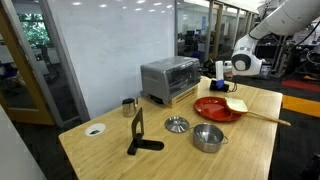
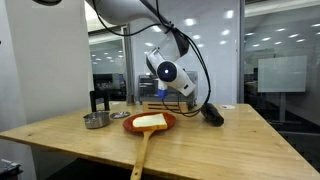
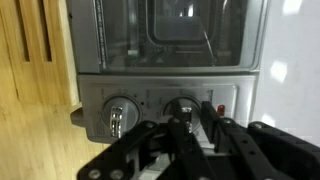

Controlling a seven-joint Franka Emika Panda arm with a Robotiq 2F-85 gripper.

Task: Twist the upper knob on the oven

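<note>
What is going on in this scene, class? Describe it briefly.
A robot arm holds its tool at the control end of the oven on the wooden table. In the wrist view the tool lines up with a knob, one of two, close in front of it. Whether it grips the knob yet cannot be told.

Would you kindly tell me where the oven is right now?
In an exterior view the oven stands at the far edge of the table, with the gripper at its knob end and the red plate close by.
</note>
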